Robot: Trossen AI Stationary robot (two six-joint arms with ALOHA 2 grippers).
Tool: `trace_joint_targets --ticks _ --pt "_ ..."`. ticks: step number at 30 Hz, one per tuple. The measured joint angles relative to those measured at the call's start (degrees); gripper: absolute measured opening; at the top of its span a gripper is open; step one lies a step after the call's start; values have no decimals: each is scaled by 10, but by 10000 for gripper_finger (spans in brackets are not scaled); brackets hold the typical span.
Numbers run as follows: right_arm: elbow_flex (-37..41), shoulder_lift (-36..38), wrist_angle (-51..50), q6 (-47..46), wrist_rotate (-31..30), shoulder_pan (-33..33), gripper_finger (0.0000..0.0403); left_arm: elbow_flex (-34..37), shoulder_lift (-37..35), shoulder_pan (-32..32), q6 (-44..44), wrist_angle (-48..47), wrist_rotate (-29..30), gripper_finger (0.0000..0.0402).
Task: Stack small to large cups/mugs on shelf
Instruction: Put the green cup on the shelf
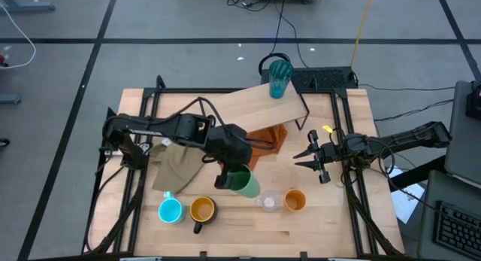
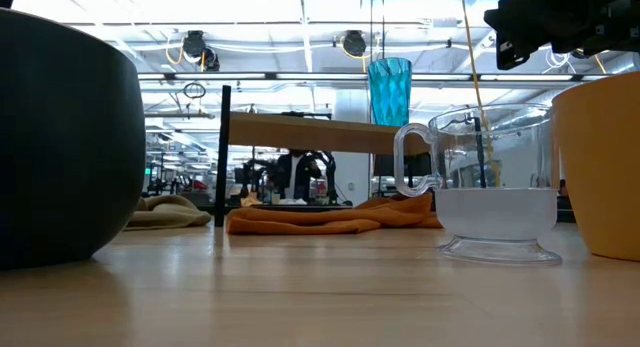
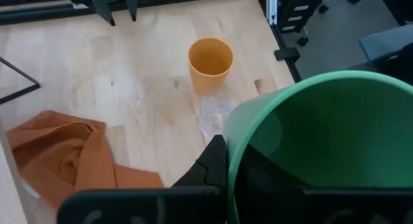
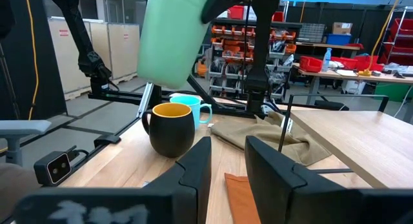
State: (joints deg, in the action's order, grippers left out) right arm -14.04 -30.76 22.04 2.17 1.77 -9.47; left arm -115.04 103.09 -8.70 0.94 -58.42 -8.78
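Note:
My left gripper (image 1: 229,176) is shut on the green cup (image 1: 245,183) and holds it above the table near the middle. The cup also shows in the left wrist view (image 3: 322,133) and the right wrist view (image 4: 173,37). The teal ribbed tumbler (image 1: 279,77) stands on its base on the plywood shelf (image 1: 255,103). The bright blue mug (image 1: 170,210), the black mug (image 1: 201,209), the clear glass (image 1: 269,201) and the orange cup (image 1: 294,199) stand in a row near the front edge. My right gripper (image 1: 310,159) is open and empty, right of the shelf. My left gripper holds the green cup by its rim (image 3: 227,153). One finger (image 3: 211,164) lies outside the wall, and the dark shape inside the cup seems to be the other. The cup is lifted clear of the table and tilted, with its mouth up toward the gripper.
An orange cloth (image 1: 267,137) lies under the shelf's front edge, and a beige cloth (image 1: 176,167) lies to its left below my left arm. The shelf's thin black legs (image 2: 225,157) stand on the table. Bare wood shows along the front edge.

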Motion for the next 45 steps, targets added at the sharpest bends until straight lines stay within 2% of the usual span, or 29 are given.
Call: trace_joint_targets --ticks 9,18,25,36,42,45 --pt "0 0 0 0 0 0 86 0 0 8 -1 -1 13 4" --pt "0 0 0 0 0 0 86 0 0 68 14 -19 23 4" --pt "0 0 -1 0 0 0 86 -20 -2 141 54 -36 19 4" --pt "0 0 -1 0 0 0 86 -129 -3 294 142 -58 13 4" --pt "0 0 -1 0 0 0 86 -158 -3 368 191 -49 11 4" --pt "0 0 -1 0 0 0 86 -158 -1 395 204 -47 -9 4"
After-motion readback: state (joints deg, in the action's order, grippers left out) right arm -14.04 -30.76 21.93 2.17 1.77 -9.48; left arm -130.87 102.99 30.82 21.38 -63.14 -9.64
